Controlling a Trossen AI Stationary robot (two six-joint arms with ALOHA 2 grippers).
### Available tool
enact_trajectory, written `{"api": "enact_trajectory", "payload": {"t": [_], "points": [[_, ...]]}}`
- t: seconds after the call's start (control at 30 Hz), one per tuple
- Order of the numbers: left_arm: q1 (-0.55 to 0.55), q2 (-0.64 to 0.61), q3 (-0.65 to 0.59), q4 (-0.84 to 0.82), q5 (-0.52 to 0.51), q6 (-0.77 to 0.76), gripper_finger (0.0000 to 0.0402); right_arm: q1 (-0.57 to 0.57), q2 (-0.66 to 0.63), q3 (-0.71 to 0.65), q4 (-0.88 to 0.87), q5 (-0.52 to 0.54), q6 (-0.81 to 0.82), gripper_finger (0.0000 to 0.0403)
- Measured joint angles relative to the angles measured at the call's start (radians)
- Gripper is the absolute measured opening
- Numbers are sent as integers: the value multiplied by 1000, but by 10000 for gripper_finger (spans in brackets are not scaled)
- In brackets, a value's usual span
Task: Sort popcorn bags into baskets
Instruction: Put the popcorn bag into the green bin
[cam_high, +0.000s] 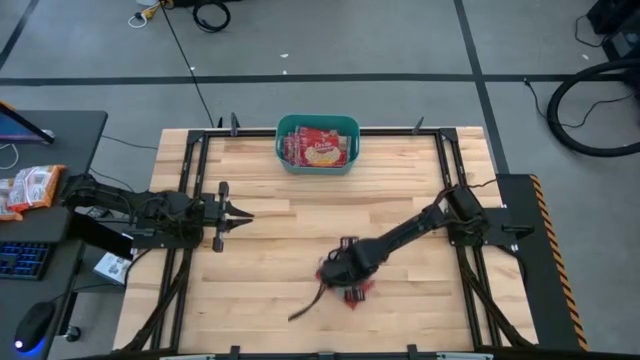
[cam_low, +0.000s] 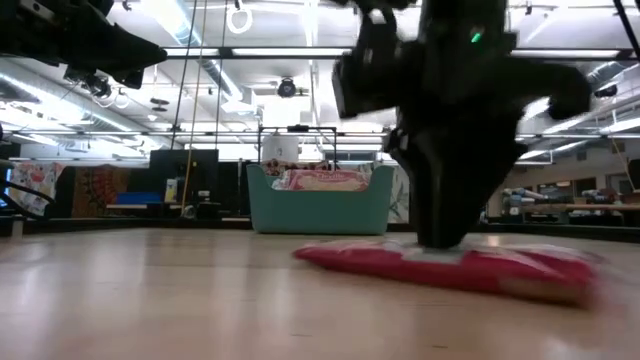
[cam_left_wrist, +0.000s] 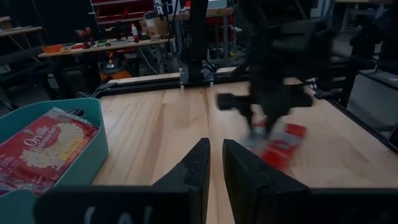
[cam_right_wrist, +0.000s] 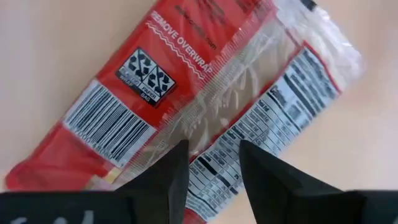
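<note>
Flat red plastic popcorn bag (cam_right_wrist: 186, 93), centre frame: black barcode on white, white print, clear seam strip. Teal-green plastic basket (cam_high: 317, 165), upper centre: red bags, yellow popcorn picture. Pale striped wood desk (cam_high: 300, 230).

Light wood plank table top (cam_high: 290, 240) in a black metal frame (cam_high: 455, 170), on grey floor (cam_high: 400, 40) with dark tape lines. Black desk (cam_high: 60, 130) beyond the left pincer's arm base: blue-lit black keyboard (cam_high: 22, 258), black mouse (cam_high: 35, 322), orange-white packets (cam_high: 28, 188). Coiled black cables (cam_high: 590, 110) on floor behind the right pincer's side. Low view: long ceiling strip lights (cam_low: 300, 52), workbenches (cam_low: 560, 208) at the far side.
</note>
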Motion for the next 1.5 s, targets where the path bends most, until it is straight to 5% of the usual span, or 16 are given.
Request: {"api": "enact_trajectory", "payload": {"t": [0.17,0.47,0.87,1.23,1.5], "points": [[0,0,0,0,0,0,48,-68,-3,-3,-190,95,78,146],[0,0,0,-6,0,0,48,-118,-23,68,-271,173,107,146],[0,0,0,-5,0,0,48,-115,-23,65,78,230,145,169],[0,0,0,-5,0,-1,48,-115,-23,-58,110,240,175,258],[0,0,0,-5,0,-1,48,-114,-31,-119,129,211,174,239]]}}
